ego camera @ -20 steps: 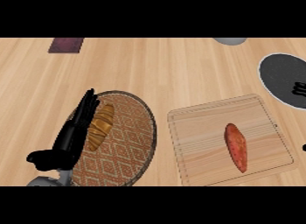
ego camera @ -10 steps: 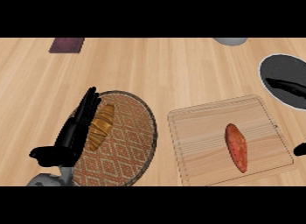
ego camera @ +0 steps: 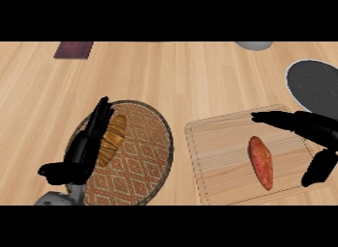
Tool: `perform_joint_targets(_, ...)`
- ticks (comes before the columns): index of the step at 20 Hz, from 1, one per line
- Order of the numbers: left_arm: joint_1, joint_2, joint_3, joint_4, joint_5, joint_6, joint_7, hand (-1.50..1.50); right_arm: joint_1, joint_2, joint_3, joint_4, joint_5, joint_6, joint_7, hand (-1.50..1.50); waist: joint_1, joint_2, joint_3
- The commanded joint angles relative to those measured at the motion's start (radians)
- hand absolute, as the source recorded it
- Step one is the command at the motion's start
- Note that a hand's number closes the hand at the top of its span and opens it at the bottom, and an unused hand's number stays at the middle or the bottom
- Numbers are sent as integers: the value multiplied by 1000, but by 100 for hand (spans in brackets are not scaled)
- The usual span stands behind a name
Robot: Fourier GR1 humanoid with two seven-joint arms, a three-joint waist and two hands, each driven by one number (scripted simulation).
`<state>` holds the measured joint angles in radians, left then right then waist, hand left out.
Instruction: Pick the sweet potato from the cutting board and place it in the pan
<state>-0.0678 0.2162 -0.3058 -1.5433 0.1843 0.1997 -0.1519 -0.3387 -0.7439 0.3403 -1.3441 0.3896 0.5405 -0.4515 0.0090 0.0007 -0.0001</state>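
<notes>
- The sweet potato (ego camera: 261, 162) is lying on the cutting board (ego camera: 218, 164), near the middle of the board, with its long axis running from upper left to lower right and its narrower tip pointing toward the bottom of the frame.
- The cutting board is sitting on the wooden desk (ego camera: 164, 77) in the lower right of the frame, turned slightly so that its top edge is rising to the right.
- The right hand (ego camera: 323, 129) is coming in from the right edge and spreading wide over the board: its fingers are stretching straight toward the left, above the sweet potato in the frame, while its thumb (ego camera: 319, 169) is hanging down to the right of it.
- The right hand is holding nothing; a strip of bare board is showing between the sweet potato and both the fingers and the thumb.
- The pan (ego camera: 321, 87), dark with a pale rim, is sitting at the upper right, just beyond the board's far corner, and nothing is showing inside it.
- The left hand (ego camera: 86, 147) is lying at the lower left with straight fingers pointing up the frame and its thumb sticking out to the left, gripping nothing.
- That hand is resting along the left side of a patterned round plate (ego camera: 140, 154), right beside a brown piece of bread (ego camera: 115, 137) lying on the plate.
- A dark red rectangular object (ego camera: 73, 49) is lying at the upper left, and a grey round object (ego camera: 254, 45) is showing at the top edge.
</notes>
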Motion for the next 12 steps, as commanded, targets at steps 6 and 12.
perform_joint_targets(6,12,-26,35,-20,-47,-29,28,0,99,70,-10,-108,155,44,80,-150,-10,-2,0)
perform_joint_targets(12,31,-36,57,-80,-70,-34,96,0,121,95,-44,-11,263,10,-21,-150,-8,-2,0)
